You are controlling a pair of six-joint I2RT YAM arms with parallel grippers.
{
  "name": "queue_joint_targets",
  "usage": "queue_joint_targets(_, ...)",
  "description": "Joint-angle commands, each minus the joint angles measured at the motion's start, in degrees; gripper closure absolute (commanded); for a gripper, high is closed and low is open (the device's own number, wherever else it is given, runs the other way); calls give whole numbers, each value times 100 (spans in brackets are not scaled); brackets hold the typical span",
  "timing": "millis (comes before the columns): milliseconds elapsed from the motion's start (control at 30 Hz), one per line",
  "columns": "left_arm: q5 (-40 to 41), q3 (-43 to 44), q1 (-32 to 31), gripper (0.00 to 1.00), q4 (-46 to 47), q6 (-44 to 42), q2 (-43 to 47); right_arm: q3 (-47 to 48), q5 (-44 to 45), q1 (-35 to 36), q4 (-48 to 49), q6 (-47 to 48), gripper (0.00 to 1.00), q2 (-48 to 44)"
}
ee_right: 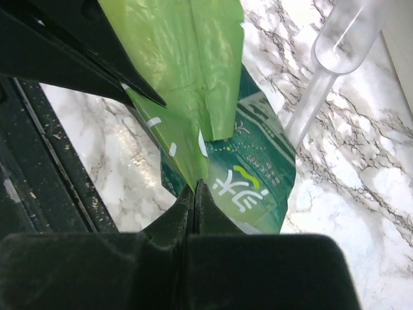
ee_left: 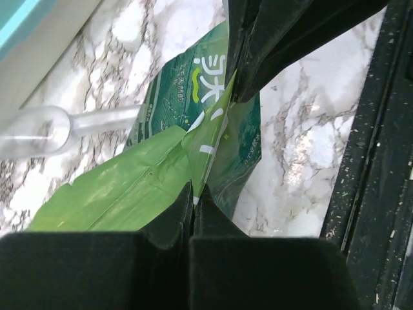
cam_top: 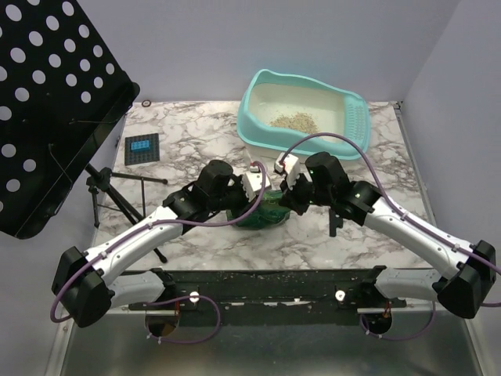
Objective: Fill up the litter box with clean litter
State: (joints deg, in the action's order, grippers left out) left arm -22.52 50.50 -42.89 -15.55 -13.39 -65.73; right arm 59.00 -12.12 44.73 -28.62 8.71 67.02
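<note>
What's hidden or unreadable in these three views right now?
- Green bag mouth and contents: top view, covered by left gripper and right gripper, both pinched shut on it; wrist views don't look inside.
- Clear scoop: bowl cut by top edge in right wrist view; not discernible from above.
- Litter box: only a corner in left wrist view.
- Small black card: top view, markings too small.

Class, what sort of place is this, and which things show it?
Probably a robot test bench: two arms bolted to a marble-patterned table, plain grey walls, perforated black panel.
</note>
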Motion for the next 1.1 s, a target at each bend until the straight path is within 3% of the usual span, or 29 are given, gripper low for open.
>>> queue_joint_targets(0, 1198, -172, 255, 100, -300, 240, -45, 16, 185, -333, -13, 403, 100, 91)
queue_joint_targets(167, 969, -365, 255, 100, -45, 407, -36, -74, 122, -333, 129, 614, 98, 354)
queue_joint_targets(300, 934, -348, 255, 100, -88, 512, -97, 242, 394, -333, 41, 527, 65, 382)
queue_joint_targets(467, 908, -357, 255, 100, -89, 557, -10, 437, 238, -333, 41, 780, 45, -127)
queue_joint_targets(767, 943, -409, 255, 100, -53, 583, 96, 226, -993, -333, 85, 1897, 41, 12)
queue_joint_targets(1067, 969, -401, 255, 100, -71, 618, 96, 358, -1257, -544, 234, 2460, 40, 828)
